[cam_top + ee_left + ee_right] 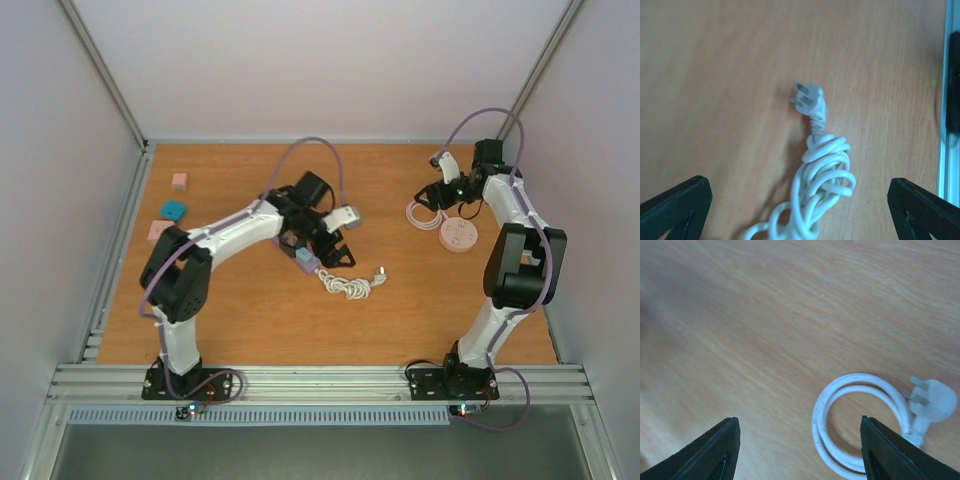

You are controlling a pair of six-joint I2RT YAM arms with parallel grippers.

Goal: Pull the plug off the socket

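Observation:
A white plug [810, 100] lies loose on the wooden table with its prongs bare, at the end of a knotted white cord [826, 182]. In the top view the plug [381, 273] and cord [346, 287] lie at mid-table, running to a small lilac socket block [303, 259]. My left gripper [326, 252] hovers open over it, empty [800, 215]. A round pink socket [458, 236] lies at the right with a coiled white cord [421, 215]. Its plug [932, 402] and coil [860, 425] show below my right gripper [800, 450], which is open and empty [440, 203].
A small pink block [179, 181], a teal block [173, 209] and another pink block [158, 232] lie at the far left. White walls and a metal frame enclose the table [250, 320]. A metal rail [946, 100] runs along the right of the left wrist view.

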